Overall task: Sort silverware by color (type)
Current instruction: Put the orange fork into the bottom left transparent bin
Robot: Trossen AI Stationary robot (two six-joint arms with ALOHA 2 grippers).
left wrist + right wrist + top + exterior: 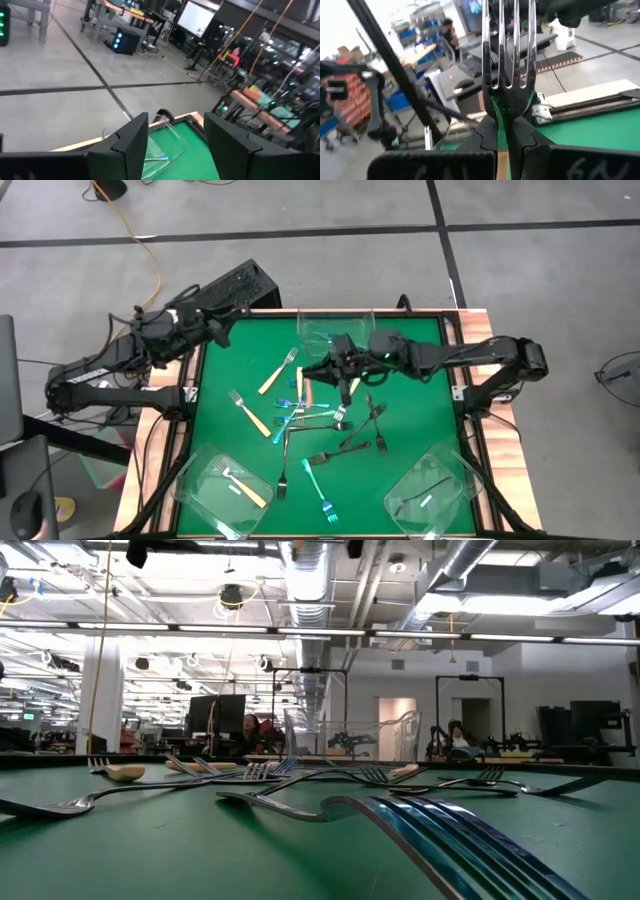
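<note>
1. Your right claw (pixel 345 383) is over the middle of the green table (pixel 420 380), a little toward the far side, and it is clenched on a fork (pixel 509 55). In the right wrist view the fork stands with its tines pointing away from the fingers (pixel 532 140), which are pressed on its neck. The handle looks tan, but only a thin strip of it shows between the fingers, so I am not fully sure.
2. Your left claw (pixel 175 145) is released, with the two fingers well apart. It waits at the far left corner of the table and holds nothing.
3. The loose forks (pixel 330 420) lie mixed in the middle of the table: tan-handled, blue-handled and dark grey ones, some crossing each other.
4. One blue fork (pixel 316 485) lies alone near the front edge, between the two front tubs.
5. The front left tub (pixel 200 490) has a tan-handled fork (pixel 243 485) in it.
6. The front right tub (pixel 455 480) has a dark grey fork (pixel 415 497) in it.
7. The far tub (pixel 315 330) stands at the back edge, just beside your right claw.
</note>
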